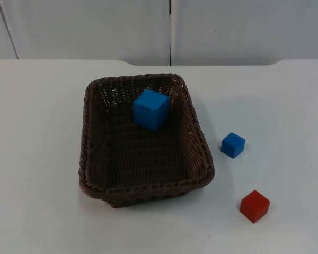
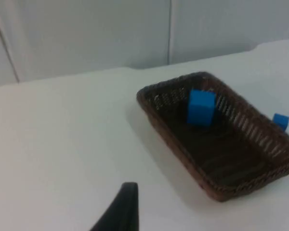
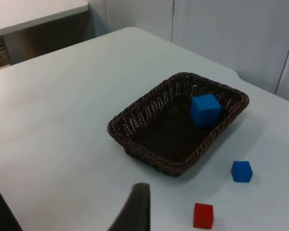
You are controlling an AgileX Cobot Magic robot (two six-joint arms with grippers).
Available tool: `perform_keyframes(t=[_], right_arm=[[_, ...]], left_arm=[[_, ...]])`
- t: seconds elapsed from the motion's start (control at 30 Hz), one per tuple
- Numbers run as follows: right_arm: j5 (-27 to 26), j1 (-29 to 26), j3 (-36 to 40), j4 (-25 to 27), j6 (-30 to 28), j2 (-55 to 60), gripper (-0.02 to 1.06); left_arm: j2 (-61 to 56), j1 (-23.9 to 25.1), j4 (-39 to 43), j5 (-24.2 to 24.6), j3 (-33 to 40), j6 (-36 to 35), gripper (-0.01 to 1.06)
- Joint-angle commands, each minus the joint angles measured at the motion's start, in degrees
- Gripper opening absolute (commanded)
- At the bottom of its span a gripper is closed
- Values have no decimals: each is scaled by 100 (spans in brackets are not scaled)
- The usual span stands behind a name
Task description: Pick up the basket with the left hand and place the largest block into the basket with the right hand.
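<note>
A dark brown wicker basket [image 1: 148, 191] stands on the white table. The largest block, a blue cube [image 1: 151, 109], rests inside it near the far wall. A small blue cube [image 1: 233, 145] and a red cube [image 1: 254, 206] lie on the table to the basket's right. My left gripper [image 2: 126, 206] hangs away from the basket [image 2: 183, 155], to its left, with the big blue cube [image 2: 201, 107] seen inside. My right gripper [image 3: 136, 208] is held high and back from the basket [image 3: 116, 127], the blue cube [image 3: 205, 110], the small blue cube [image 3: 242, 171] and the red cube [image 3: 203, 215].
The grey partition wall [image 1: 169, 26] closes the table's far edge. Another table [image 3: 33, 14] stands beyond this one in the right wrist view. Bare white table top [image 1: 37, 159] lies left of the basket.
</note>
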Motion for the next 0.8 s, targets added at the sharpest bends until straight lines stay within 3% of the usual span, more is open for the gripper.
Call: perform_keyframes(t=[0.0,0.27,0.43,0.77], right_arm=[[52,29,37,-43,13,-102,84],[409,29,37,-349,274,-539,84],[793,29,37,-472,345,-702,84],[951,29,374,-461,356,-702,84]], left_arm=[[-93,-30,126,38,150,-196,105],[-193,-30,264,136,204,-286,105],[-193,-30,374,605,313,-286,105],[-193,-30,300,659,365,-184,105]])
